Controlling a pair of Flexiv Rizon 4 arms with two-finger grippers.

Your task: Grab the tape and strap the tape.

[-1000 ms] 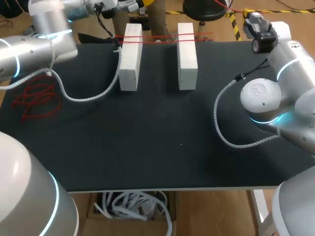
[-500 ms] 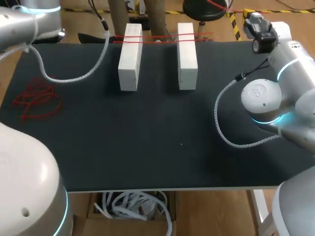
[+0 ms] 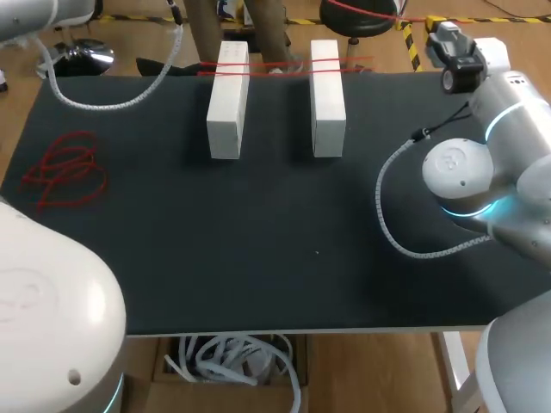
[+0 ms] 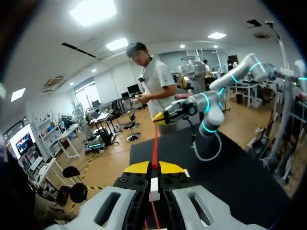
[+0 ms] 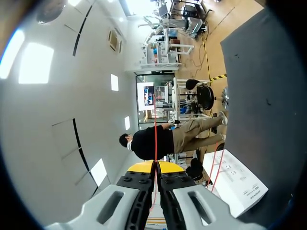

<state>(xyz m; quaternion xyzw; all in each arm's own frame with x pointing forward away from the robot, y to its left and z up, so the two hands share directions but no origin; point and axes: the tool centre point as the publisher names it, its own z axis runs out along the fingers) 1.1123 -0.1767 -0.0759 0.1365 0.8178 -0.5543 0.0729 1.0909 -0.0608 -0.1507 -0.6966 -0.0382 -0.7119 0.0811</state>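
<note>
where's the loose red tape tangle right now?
Head view: the red tape tangle lies on the left side of the table, near its left edge, well left of the left white block, not touching it.

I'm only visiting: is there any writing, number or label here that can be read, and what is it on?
No text here can be read.
White block: faint dark print on its face in the right wrist view, too small and blurred to read.
Red tape: no writing visible.
Table: plain black top, no markings visible.
</note>
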